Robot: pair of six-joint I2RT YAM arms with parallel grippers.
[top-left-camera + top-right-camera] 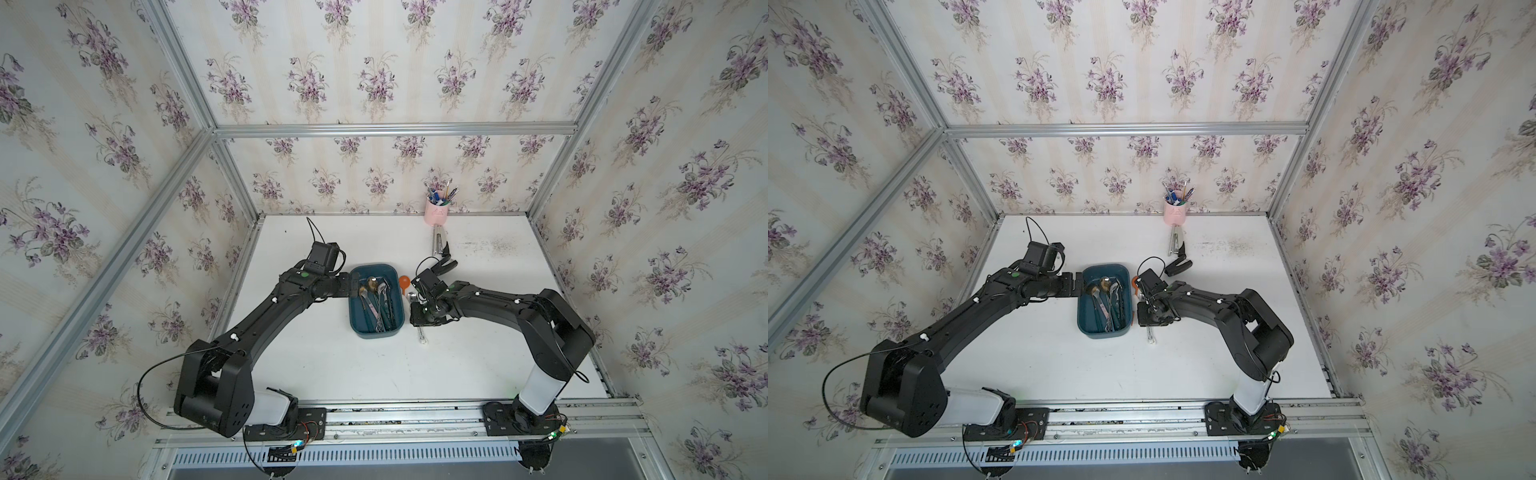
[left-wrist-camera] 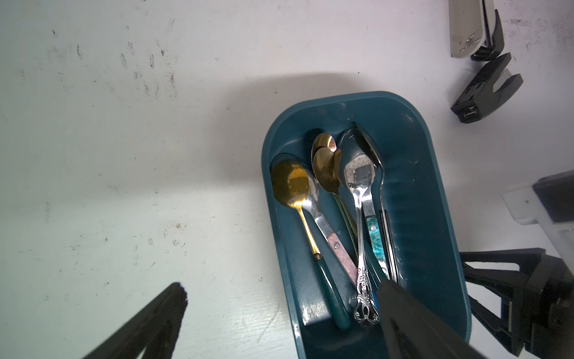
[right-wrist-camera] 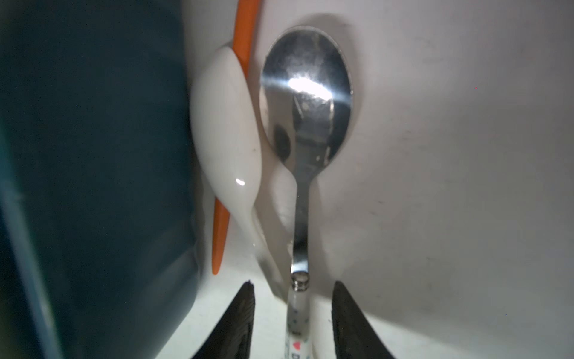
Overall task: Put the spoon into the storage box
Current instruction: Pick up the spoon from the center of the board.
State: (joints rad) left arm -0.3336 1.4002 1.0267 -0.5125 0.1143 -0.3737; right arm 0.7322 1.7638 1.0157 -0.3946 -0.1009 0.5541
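The silver metal spoon with a white patterned handle [image 3: 306,93] is shown lying on the white tabletop [image 3: 466,155], outside the dark teal-blue rectangular plastic storage box [image 3: 93,155] and near its long wall. The handle is straddled by the right gripper [image 3: 295,287], whose black fingers [image 3: 351,317] are held apart; a gap is visible on each side of the handle, so nothing is clamped. Between this spoon and the box, a white glossy spoon [image 3: 226,133] is laid across an orange plastic spoon [image 3: 245,31]. Inside the box, several gold-bowled and silver spoons [image 2: 357,202] are heaped lengthwise. The left gripper [image 2: 282,287] is spread wide at the box's opposite long side, one finger above the tabletop and the other above the box's interior. In both top views a pink cup of pens [image 1: 435,214] [image 1: 1174,214] is seen against the back wall, well apart from the box.
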